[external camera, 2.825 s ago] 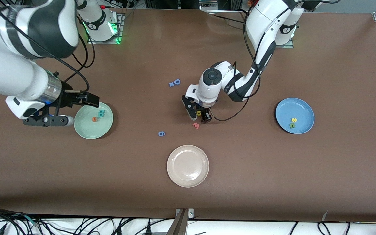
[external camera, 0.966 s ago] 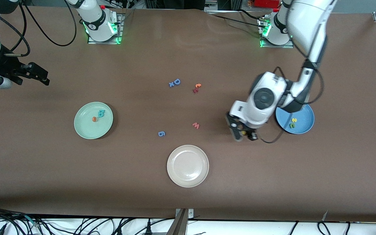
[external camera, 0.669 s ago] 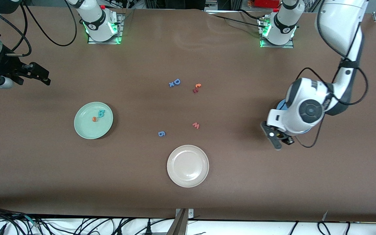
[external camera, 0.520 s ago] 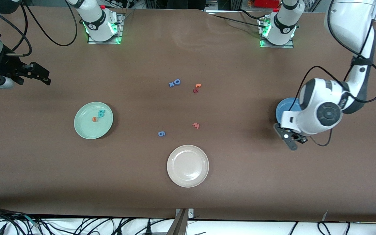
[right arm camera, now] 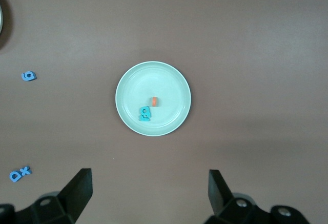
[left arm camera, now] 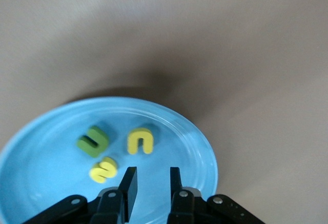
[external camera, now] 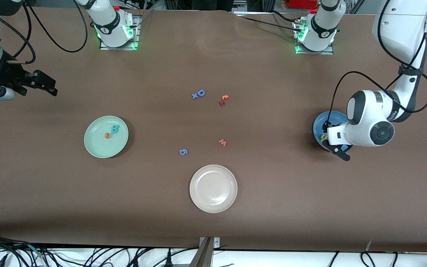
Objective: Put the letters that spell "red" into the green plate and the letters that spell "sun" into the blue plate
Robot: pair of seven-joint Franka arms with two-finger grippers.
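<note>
**A:** Where is your left hand [external camera: 337, 150] [left arm camera: 152, 175]?

**B:** You'll find it at mid-height in the front view, toward the left arm's end of the worktop [external camera: 272, 207]. It hangs low over the blue plate [external camera: 319, 124] [left arm camera: 205, 147]. Its fingers [left arm camera: 129, 183] stand a narrow gap apart, with nothing between them.

**A:** And the "sun" letters?

**B:** All three lie in the blue plate, as your left wrist view shows. The yellow u [left arm camera: 140, 141] and the green n [left arm camera: 93, 140] sit side by side, and the yellow s [left arm camera: 104, 169] is close to both. None touches the hand.

**A:** What about the right hand [external camera: 50, 86] [right arm camera: 148, 174]?

**B:** It waits in the upper part of the front view, up over the right arm's end of the worktop. Its fingers are spread wide and it holds nothing.

**A:** The green plate [external camera: 100, 148] [right arm camera: 174, 85]?

**B:** It sits at mid-height toward the right arm's end. You can see the orange e [external camera: 106, 135] [right arm camera: 155, 101] in it. The teal letters [external camera: 115, 128] [right arm camera: 145, 114] lie just beside the e, pressed against each other.

**A:** Anything loose?

**B:** In the middle of the front view you have the blue D [external camera: 198, 94], the orange-and-red pair [external camera: 223, 100], the pink w [external camera: 222, 142] and the blue 6 [external camera: 184, 152]. The beige plate [external camera: 213, 200] sits lower in the frame.
</note>
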